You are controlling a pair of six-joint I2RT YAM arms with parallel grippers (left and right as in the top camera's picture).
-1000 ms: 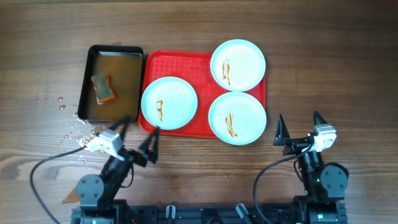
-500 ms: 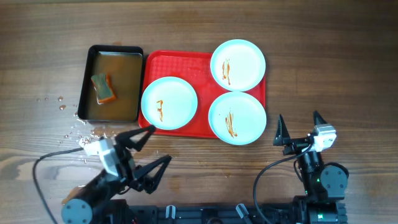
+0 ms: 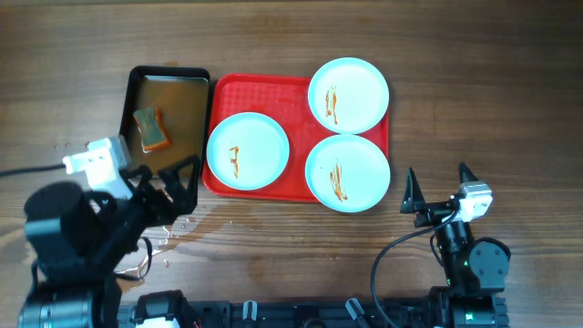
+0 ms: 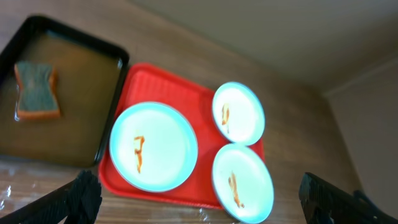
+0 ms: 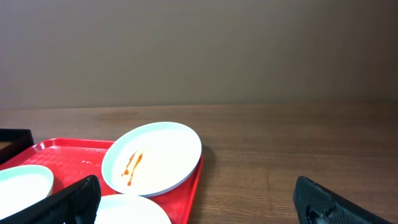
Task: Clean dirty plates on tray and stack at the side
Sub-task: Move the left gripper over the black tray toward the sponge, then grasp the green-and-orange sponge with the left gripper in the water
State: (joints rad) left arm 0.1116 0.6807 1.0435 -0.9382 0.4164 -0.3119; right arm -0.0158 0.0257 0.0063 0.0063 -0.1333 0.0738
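Three round pale plates lie on the red tray, each with orange-brown streaks: one at the left, one at the far right and one at the near right. My left gripper hangs high over the table beside the tray's near left corner, open and empty. Its view looks down on the tray and the plates. Right of the tray, near the table's front, my right gripper stands open and empty, facing the table's far side.
A black pan of brownish water with a sponge in it sits against the tray's left side. Water drops and a wet patch mark the wood in front of and beside the pan.
The left arm has risen and swung left, from the tray's near left corner to high beside the pan's front. The right arm, plates and tray have not moved.
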